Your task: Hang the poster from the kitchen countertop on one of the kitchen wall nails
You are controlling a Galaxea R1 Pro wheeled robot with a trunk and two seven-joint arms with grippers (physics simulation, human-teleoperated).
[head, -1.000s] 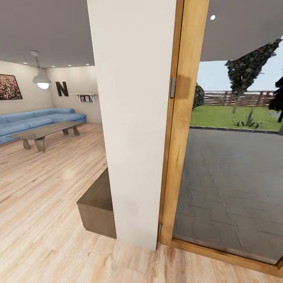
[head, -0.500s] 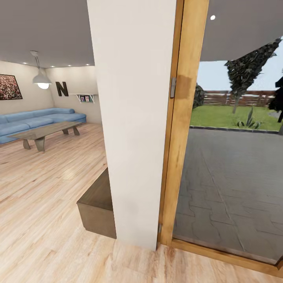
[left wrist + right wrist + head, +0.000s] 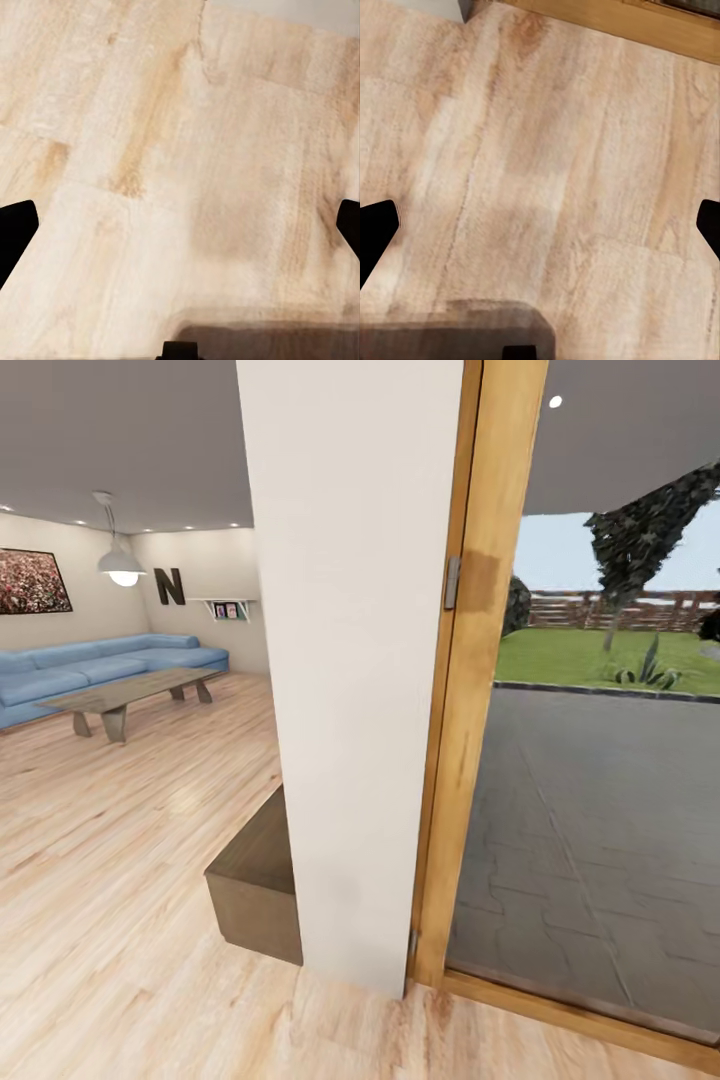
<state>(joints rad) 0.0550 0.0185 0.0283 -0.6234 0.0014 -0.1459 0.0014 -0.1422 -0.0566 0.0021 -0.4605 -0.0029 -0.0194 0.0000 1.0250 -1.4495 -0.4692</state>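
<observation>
None of the task's things is in sight — no poster, no worktop, no nail — so the robot is judged to be on its way to the kitchen. Against a second ago the whole head view has slid slightly rightward: the camera turned, not the room. A white pillar (image 3: 350, 660) and wooden door frame (image 3: 485, 660) stand close ahead, a low dark bench (image 3: 250, 880) at the pillar's foot. Both grippers, left (image 3: 180, 232) and right (image 3: 540, 225), hang over pale plank floor (image 3: 110, 880), fingers spread wide, holding nothing. Beyond: blue sofa (image 3: 100, 665), long table (image 3: 130, 695).
</observation>
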